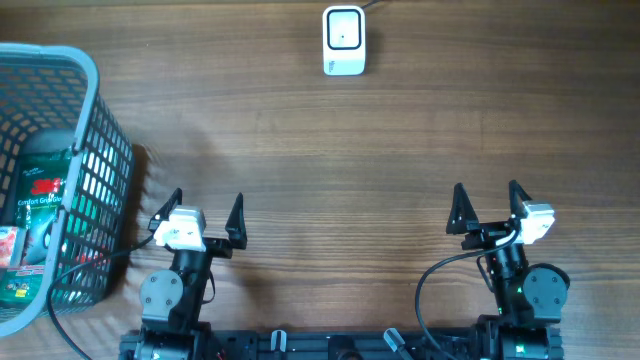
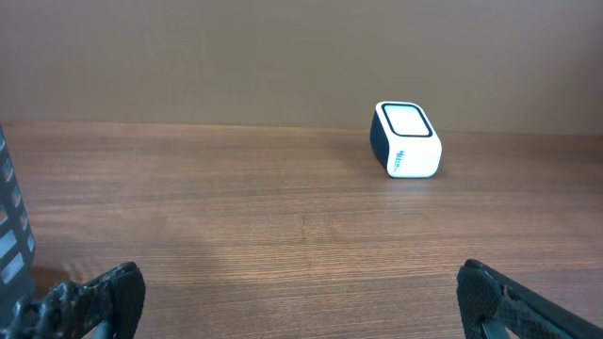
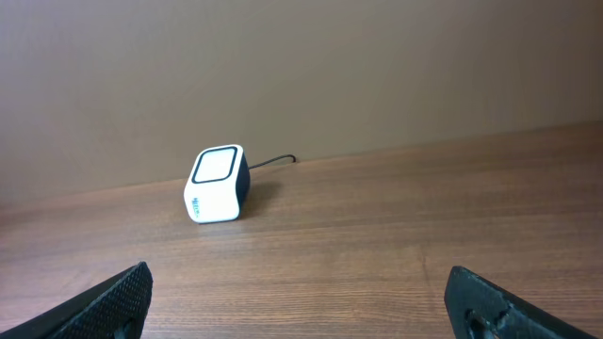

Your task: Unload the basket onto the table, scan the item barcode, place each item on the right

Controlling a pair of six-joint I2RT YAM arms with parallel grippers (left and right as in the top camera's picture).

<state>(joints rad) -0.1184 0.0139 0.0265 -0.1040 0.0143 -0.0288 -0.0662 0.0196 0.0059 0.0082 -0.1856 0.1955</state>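
Wooden table (image 1: pixel 330 150), left tool (image 1: pixel 207 197), right tool (image 1: pixel 486 188), both spread wide, facing scanner (image 1: pixel 344 40)

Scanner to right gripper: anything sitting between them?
Nothing. Only bare wooden table lies between the scanner and the open right gripper. The overhead view shows this, and the right wrist view shows the same unobstructed stretch.

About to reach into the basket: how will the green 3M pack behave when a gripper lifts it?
The green 3M pack looks flat and thin, so probably light and somewhat bendy. Its face seems glossy, so it may slip in a pinch. It lies low in the mesh basket beside a red pack, so it could snag on the way out.
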